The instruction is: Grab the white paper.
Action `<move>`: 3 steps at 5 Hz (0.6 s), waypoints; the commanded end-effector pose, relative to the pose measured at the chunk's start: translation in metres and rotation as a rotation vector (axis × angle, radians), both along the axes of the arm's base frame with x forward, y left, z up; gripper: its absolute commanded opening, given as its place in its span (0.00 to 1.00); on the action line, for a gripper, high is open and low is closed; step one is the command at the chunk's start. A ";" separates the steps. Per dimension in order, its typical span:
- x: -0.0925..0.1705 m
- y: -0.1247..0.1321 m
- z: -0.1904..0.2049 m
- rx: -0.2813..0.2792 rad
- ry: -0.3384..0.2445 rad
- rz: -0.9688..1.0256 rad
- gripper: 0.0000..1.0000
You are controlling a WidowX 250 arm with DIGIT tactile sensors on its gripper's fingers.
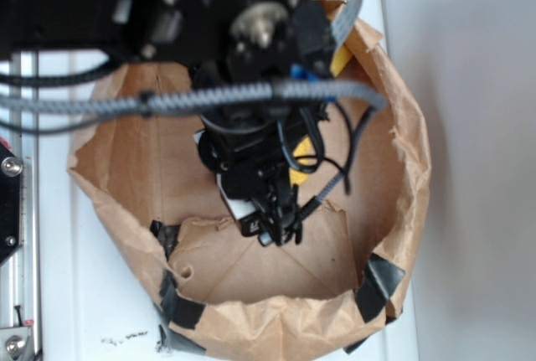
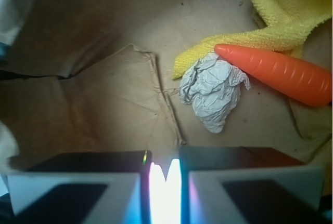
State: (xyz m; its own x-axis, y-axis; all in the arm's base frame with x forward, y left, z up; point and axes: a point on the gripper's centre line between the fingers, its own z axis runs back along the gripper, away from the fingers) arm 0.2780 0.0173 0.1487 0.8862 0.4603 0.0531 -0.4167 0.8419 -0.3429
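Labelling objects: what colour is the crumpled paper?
Off-white, greyish paper; clearest in the wrist view.

- Arm: black, extends in from the upper left of the exterior view, wrist bent downward.
- Cabling: braided grey sleeve across the wrist, loose black loops hanging beside it.
- Gripper: points down, fingers nearly together with a narrow bright gap, clasping nothing.

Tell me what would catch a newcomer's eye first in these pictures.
The bright orange plastic toy carrot at the wrist view's right, lying on a yellow woven cloth, stands out first. Beside its tip sits the crumpled greyish-white paper wad. Overhead, the black robot arm reaches into a wide brown paper bag.
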 end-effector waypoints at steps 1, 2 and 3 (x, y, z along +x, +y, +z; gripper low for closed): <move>0.009 0.016 0.002 0.119 -0.089 0.041 1.00; 0.008 0.019 -0.015 0.157 -0.090 0.057 1.00; 0.015 0.021 -0.032 0.186 -0.075 0.073 1.00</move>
